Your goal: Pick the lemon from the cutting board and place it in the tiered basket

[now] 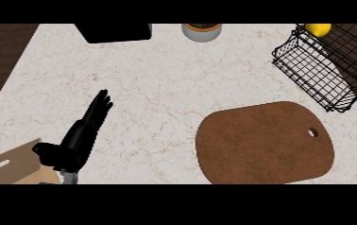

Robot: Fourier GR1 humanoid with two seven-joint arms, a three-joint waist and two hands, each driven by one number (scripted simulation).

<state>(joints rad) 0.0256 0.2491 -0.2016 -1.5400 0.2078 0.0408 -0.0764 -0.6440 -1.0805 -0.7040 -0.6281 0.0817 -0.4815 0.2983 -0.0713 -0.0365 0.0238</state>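
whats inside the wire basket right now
A yellow lemon sits in the wire tiered basket, at its upper end by the view's edge. The lower tier shows only mesh; the lemon's underside is hidden.

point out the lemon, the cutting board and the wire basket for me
lemon point(318, 29): head view, its yellow skin at the top right, in the basket.
cutting board point(265, 146): head view, the bare brown middle of its top.
wire basket point(310, 73): head view, the black mesh of its lower tier.

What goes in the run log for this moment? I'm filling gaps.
lemon: in tiered basket | cutting board: bare | left hand: open, resting | right hand: unseen
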